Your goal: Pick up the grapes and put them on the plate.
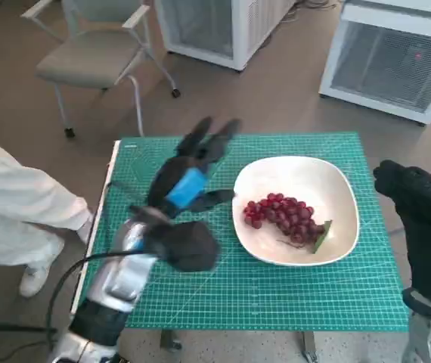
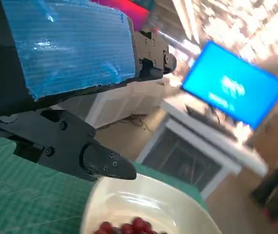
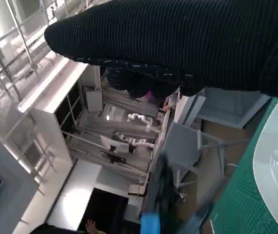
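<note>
I see the white plate point(image 1: 336, 227) on the green cutting mat point(image 1: 223, 295) covering the tabletop, and the red grapes point(image 1: 283, 215) lie inside it, bunched near the middle of the bowl with a green leaf or stem piece at their edge. My left hand point(image 1: 193, 181) hovers above the mat just left of the plate, fingers spread, holding nothing; it is motion-blurred. My right hand point(image 1: 420, 219) sits off the tabletop's right edge, cut by the frame; I cannot tell whether its fingers are closed. The left wrist view shows the plate rim and a few grapes only at the bottom. A person's pale-trousered leg point(image 1: 19, 204) stands at left.
</note>
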`<state>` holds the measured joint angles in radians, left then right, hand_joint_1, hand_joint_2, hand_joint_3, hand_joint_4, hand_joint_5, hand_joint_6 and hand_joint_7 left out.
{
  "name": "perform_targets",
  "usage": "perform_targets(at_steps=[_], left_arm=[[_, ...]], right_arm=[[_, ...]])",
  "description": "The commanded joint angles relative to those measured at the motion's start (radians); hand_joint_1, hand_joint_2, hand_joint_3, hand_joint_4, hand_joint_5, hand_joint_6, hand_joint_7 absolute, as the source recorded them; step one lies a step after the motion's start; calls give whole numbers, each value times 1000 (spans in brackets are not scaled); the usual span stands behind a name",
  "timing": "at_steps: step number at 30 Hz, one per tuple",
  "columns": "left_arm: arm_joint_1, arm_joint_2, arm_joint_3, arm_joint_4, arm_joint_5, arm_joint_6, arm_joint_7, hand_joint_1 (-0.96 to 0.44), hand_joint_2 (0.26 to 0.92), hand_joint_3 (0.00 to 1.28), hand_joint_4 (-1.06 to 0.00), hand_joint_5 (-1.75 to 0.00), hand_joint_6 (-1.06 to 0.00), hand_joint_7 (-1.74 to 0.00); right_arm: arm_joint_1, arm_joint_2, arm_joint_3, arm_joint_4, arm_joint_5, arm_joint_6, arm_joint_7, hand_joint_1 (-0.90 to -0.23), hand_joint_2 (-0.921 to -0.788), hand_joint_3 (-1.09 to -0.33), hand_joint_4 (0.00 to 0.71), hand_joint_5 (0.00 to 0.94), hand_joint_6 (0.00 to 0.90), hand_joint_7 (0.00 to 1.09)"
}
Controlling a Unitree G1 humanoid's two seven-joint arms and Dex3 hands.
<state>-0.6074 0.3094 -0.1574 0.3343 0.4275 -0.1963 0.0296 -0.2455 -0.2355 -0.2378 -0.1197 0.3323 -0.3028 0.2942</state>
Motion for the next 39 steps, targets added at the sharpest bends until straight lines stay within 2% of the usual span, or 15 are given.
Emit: perform_targets(at_steps=[1,16,39], left_arm=[[63,17,46,-27,-51,-37,5,-439,921,102,-3,-1,-146,-5],[211,65,119,-170,-71,25,-35,-452,921,127,-70,-22,-204,-25],[274,78,145,-213,-97,7,-60,-468,921,117,-118,-15,-250,-23]], right_arm=[[17,-10,-3,0,2,24,4,-625,-921,-709,360,11,-1,675],[16,-10,7,0,-4,21,10,-630,-921,-705,363,14,-1,677],[35,2,14,-5,-23,3,2,-627,-921,-702,367,16,-1,674]])
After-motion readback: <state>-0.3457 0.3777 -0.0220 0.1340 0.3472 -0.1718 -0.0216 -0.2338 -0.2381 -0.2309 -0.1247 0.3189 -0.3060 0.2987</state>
